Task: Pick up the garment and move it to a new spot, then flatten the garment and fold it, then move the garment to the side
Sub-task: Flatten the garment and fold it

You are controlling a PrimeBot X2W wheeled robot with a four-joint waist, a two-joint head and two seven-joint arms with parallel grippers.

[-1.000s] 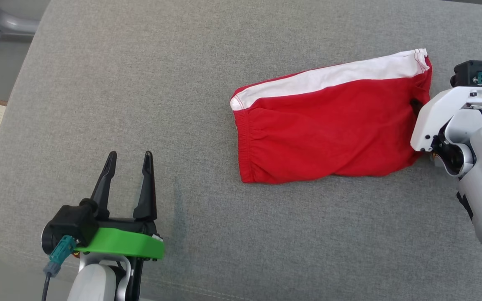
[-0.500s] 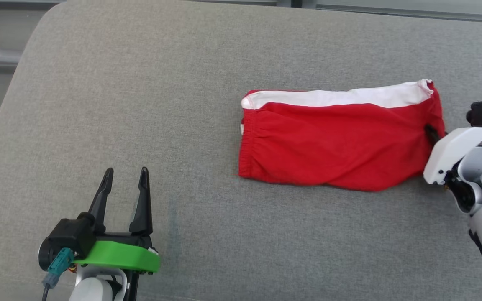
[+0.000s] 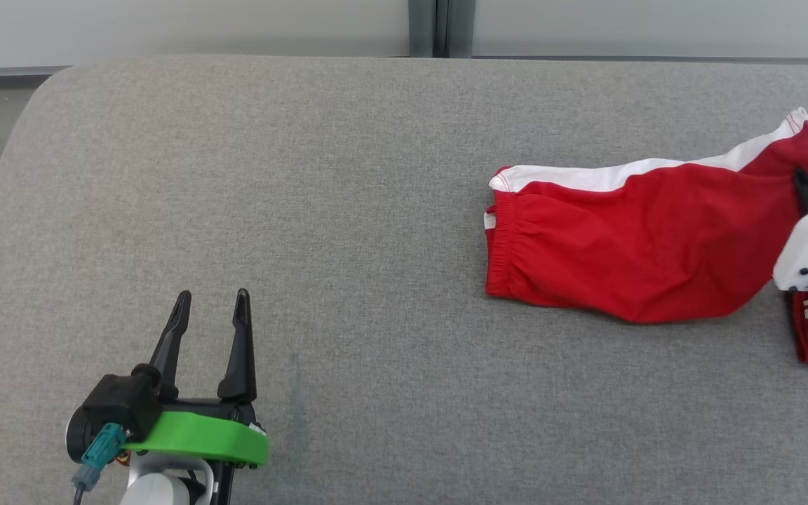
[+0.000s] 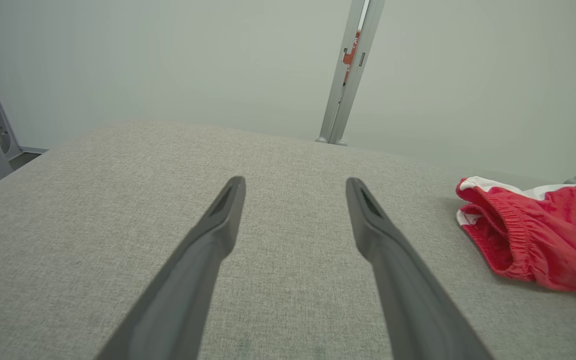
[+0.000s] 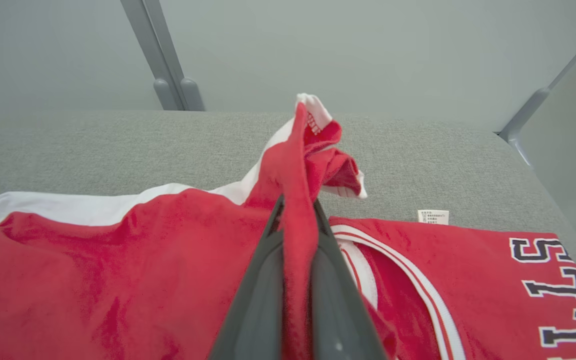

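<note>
R jaws: closed on garment (image 3: 642,245), a fold of red cloth pinched between the two fingers (image 5: 257,310). Hem corner stands up past the tips. Rest of garment trails off to the left of R jaws, elastic waistband end lying on grey surface (image 3: 306,210). L jaws: open, nothing between; garment well apart, off to their right. Second red item (image 5: 468,280) w/ black lettering lies flat just right of R jaws.
</note>
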